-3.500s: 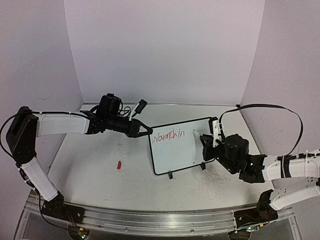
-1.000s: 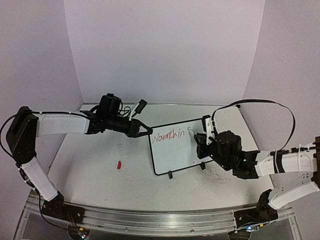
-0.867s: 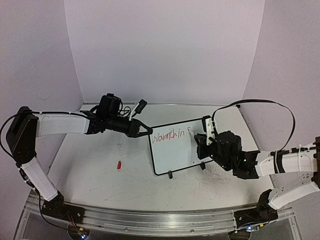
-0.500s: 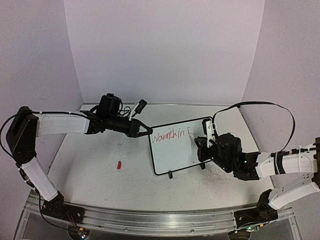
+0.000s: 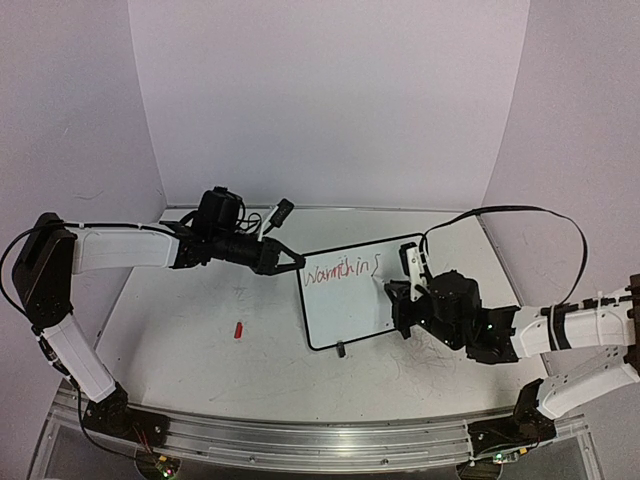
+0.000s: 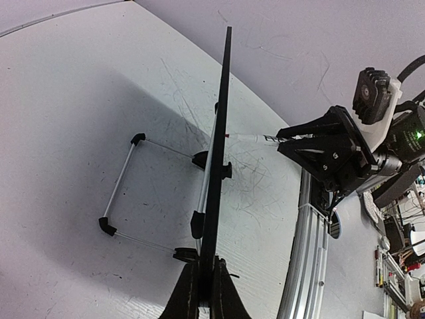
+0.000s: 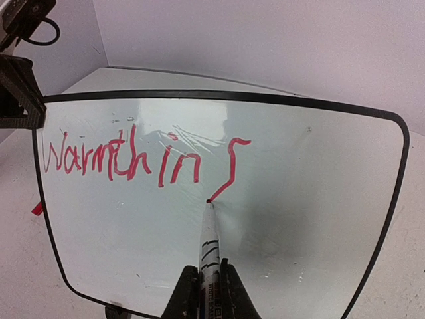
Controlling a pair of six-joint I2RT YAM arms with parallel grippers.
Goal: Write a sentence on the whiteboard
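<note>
Whiteboard stands tilted on clip feet near centre of table.

Left gripper clenched on frame at board's 10 o'clock corner; its wrist view shows board edge-on.

Right gripper, at board's 3 o'clock side, grasps marker. Tip touches board face.

Sentence in red reads "Warmth in", then hooked stroke at its 3 o'clock; tip sits at stroke's lower end.

Small red object lies on table, at 8 o'clock from board, well apart.
</note>
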